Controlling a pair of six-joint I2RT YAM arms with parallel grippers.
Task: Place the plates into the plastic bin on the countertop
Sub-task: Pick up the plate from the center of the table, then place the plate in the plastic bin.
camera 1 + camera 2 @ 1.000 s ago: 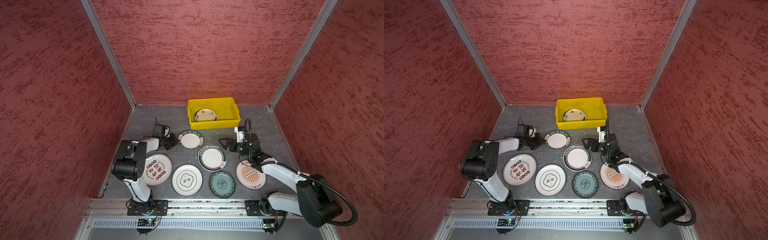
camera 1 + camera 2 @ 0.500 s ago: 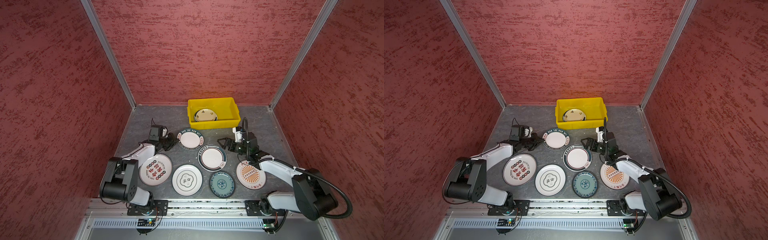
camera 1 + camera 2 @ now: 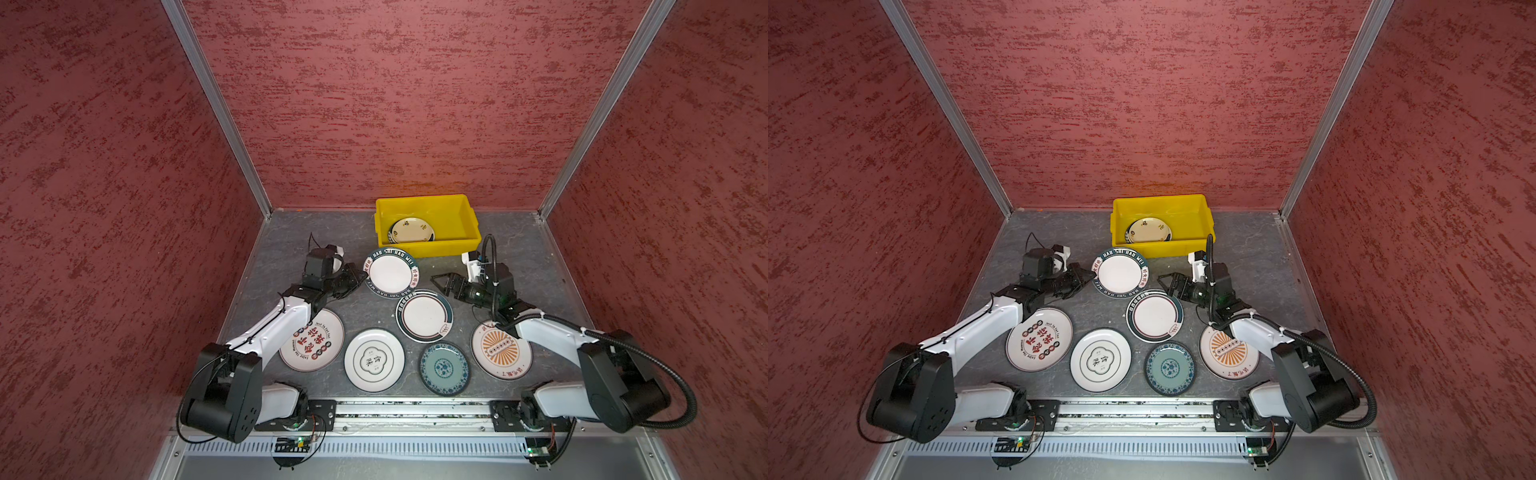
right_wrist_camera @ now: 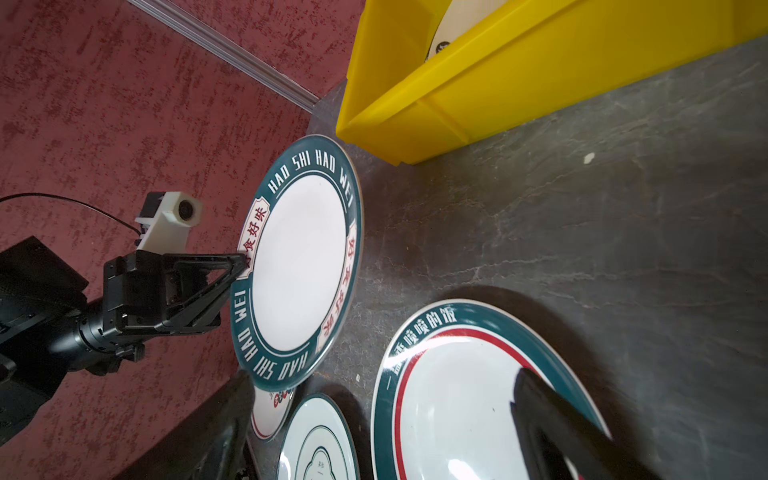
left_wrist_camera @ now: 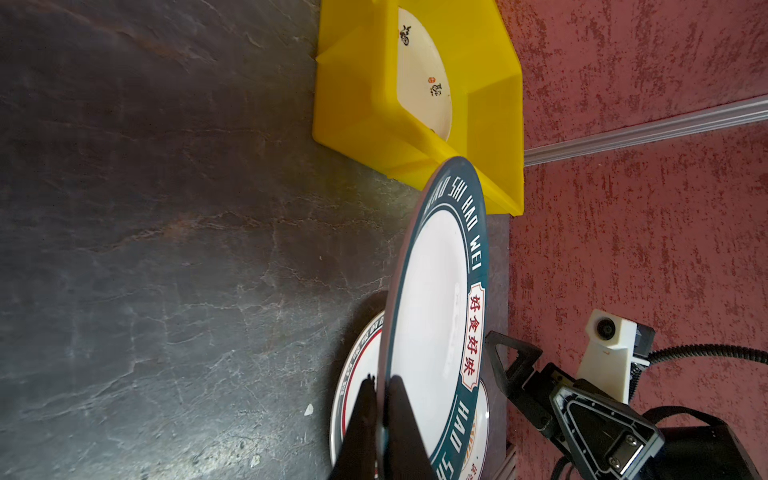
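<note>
I am pinching the lettered plate (image 3: pixel 390 272) by its nine o'clock rim in my left gripper (image 3: pixel 360 277), my right gripper (image 3: pixel 438 284) gaping empty, the plastic bin (image 3: pixel 428 248) sitting at the plate's one o'clock, and I am judging this thin edge hold liable to slip or knock the bin wall.

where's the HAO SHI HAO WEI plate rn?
In both top views the HAO SHI HAO WEI plate is mid-scene, between the yellow bin and the red-ringed plate, its rim pinched by the left hand.
</note>
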